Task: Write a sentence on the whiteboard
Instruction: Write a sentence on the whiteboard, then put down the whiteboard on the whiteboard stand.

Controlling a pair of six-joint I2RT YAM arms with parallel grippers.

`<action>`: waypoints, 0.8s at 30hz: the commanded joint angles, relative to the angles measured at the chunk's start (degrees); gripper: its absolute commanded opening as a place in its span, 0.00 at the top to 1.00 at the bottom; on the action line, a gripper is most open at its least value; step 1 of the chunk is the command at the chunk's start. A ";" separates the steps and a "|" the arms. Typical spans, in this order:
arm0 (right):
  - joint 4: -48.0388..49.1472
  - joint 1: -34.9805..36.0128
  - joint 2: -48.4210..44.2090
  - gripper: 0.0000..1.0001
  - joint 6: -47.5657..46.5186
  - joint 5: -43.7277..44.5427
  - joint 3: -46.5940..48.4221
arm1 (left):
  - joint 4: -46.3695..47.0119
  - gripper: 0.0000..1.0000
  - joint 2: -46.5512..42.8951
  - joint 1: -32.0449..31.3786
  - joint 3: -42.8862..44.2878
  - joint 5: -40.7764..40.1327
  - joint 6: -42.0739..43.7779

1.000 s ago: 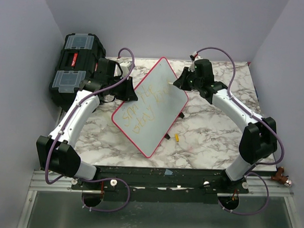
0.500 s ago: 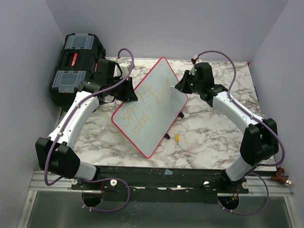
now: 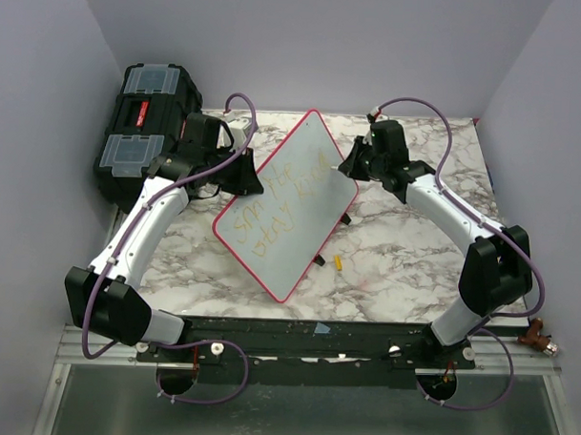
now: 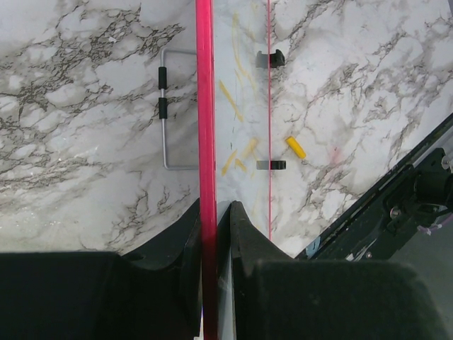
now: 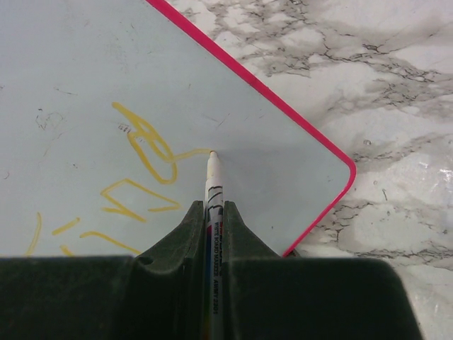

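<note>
The whiteboard (image 3: pixel 286 203), white with a pink-red frame, stands tilted on the marble table. Two lines of yellow-orange writing (image 3: pixel 276 212) cross it. My left gripper (image 3: pixel 246 175) is shut on the board's left edge; in the left wrist view the pink frame (image 4: pixel 205 106) runs between my fingers. My right gripper (image 3: pixel 349 167) is shut on a white whiteboard marker (image 5: pixel 213 185). Its tip touches the board (image 5: pixel 85 64) at the end of a yellow stroke (image 5: pixel 145 145), near the board's right corner.
A black toolbox (image 3: pixel 141 126) stands at the back left, behind my left arm. A small yellow marker cap (image 3: pixel 338 262) lies on the table by the board's lower right edge, also in the left wrist view (image 4: pixel 296 147). A wire stand (image 4: pixel 166 106) shows behind the board.
My right gripper has moved a little to the right along the board with the marker, and the second line of writing has grown. My left gripper still holds the board.
</note>
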 commanded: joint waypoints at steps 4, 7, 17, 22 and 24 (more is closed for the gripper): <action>-8.13 0.45 -6.03 0.99 -1.33 4.35 4.06 | 2.09 1.00 -1.54 0.01 0.04 -4.08 5.82; -10.34 0.51 -8.80 0.99 -1.94 5.77 4.55 | 2.16 1.00 -1.31 0.01 0.03 -3.78 5.74; -13.59 0.40 -16.26 0.99 -0.24 6.88 -0.96 | 2.31 1.00 -0.24 -0.14 -0.07 -3.42 5.39; -14.50 0.45 -18.13 0.99 1.06 6.88 -2.37 | 1.93 0.98 1.16 -0.69 1.09 -3.98 5.90; -14.74 0.51 -18.63 0.99 1.34 6.85 -2.53 | 1.61 0.98 1.82 -0.78 1.94 -3.99 5.75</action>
